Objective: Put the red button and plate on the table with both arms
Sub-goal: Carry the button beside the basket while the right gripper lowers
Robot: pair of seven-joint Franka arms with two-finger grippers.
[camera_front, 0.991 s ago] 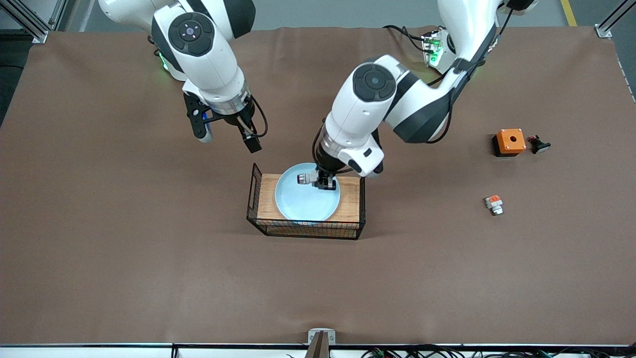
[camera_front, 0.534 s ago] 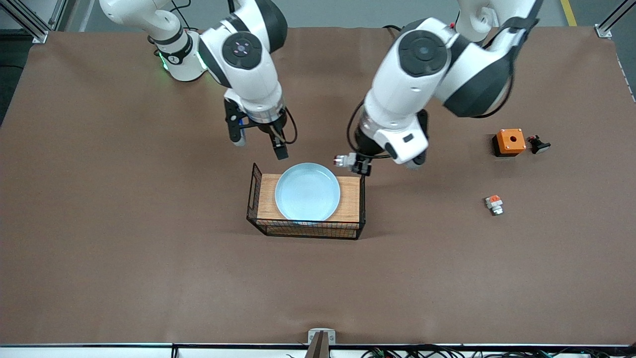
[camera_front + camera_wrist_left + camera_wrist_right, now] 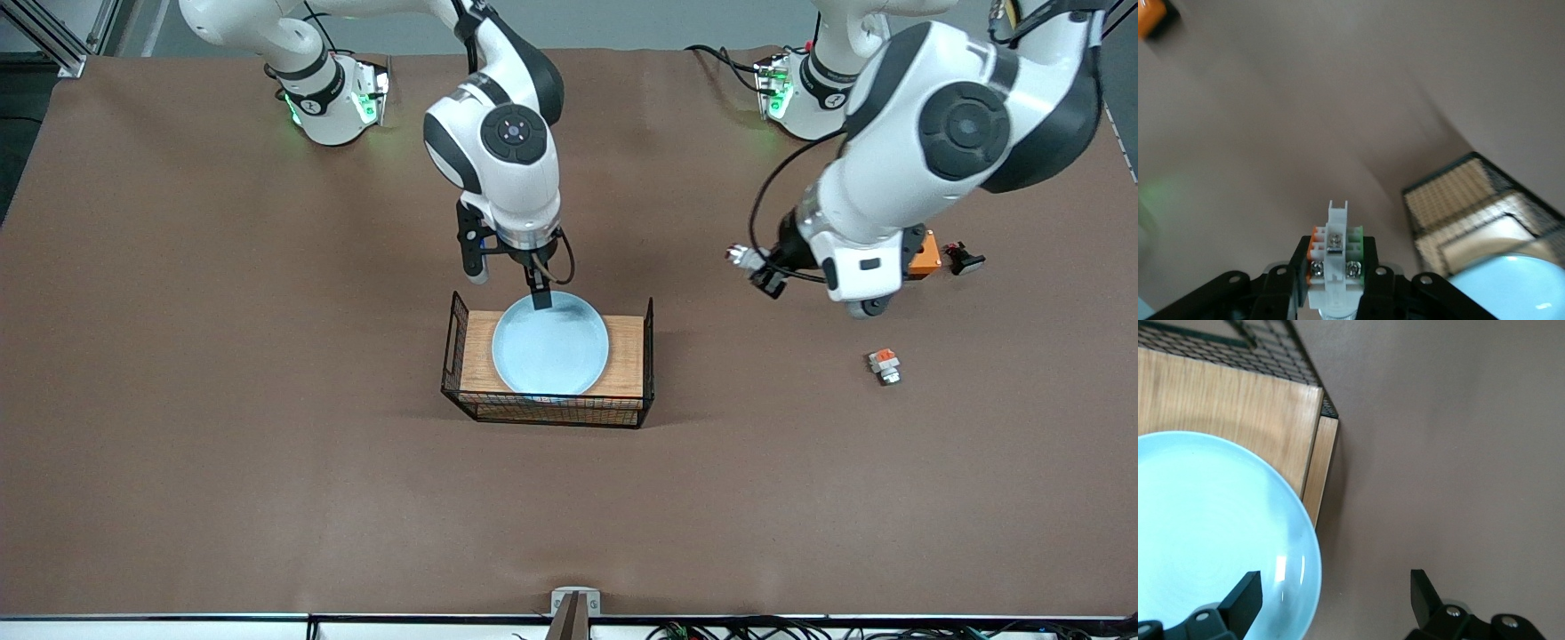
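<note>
Front view: left gripper (image 3: pixel 766 274) clamps the tiny white-and-silver button (image 3: pixel 738 256) over brown mat (image 3: pixel 222 400); lower gently. Right gripper (image 3: pixel 508 283), spread wide, straddles pale-blue round plate's (image 3: pixel 551 351) rim.

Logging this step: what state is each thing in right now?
red button: held in the air by the left gripper, over bare table.
plate: resting on the wooden-topped rack, not gripped.
right gripper: open, straddling the plate's rim.
left gripper: shut on the button.
</note>
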